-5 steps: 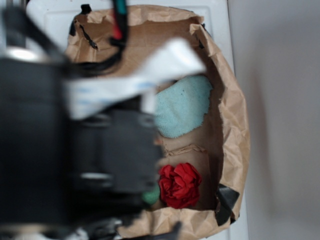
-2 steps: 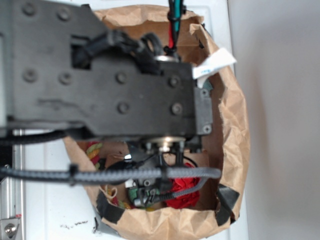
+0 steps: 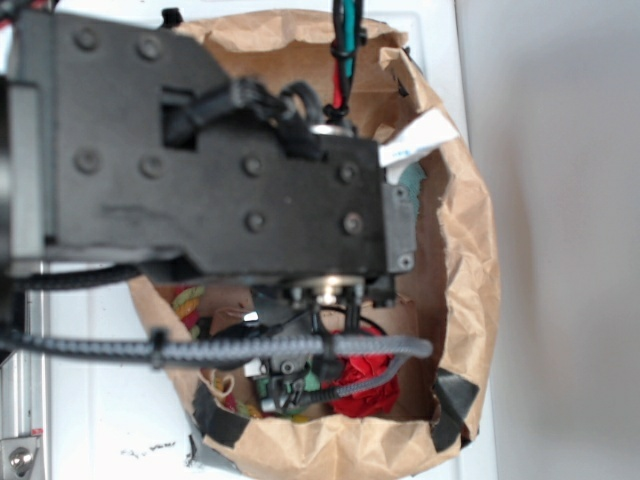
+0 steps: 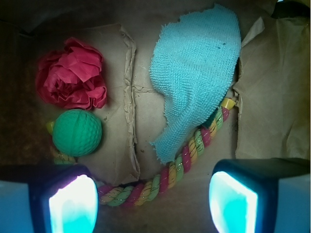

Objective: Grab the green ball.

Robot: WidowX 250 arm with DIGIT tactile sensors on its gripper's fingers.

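At the left of the wrist frame we see the green ball (image 4: pixel 77 132) on the brown paper floor of the bag (image 4: pixel 272 116), just below the red flower (image 4: pixel 72 80) and close to touching it. Our gripper (image 4: pixel 153 199) hangs spread and empty, its two fingers (image 4: pixel 73 204) at the bottom corners, the left one just below the ball without touching. A teal cloth (image 4: pixel 197 68) fills the upper middle, overlapping a striped rope (image 4: pixel 189 155) that curves along the bottom. In the exterior frame the arm (image 3: pixel 210 170) covers most of the bag, and the ball is mostly hidden
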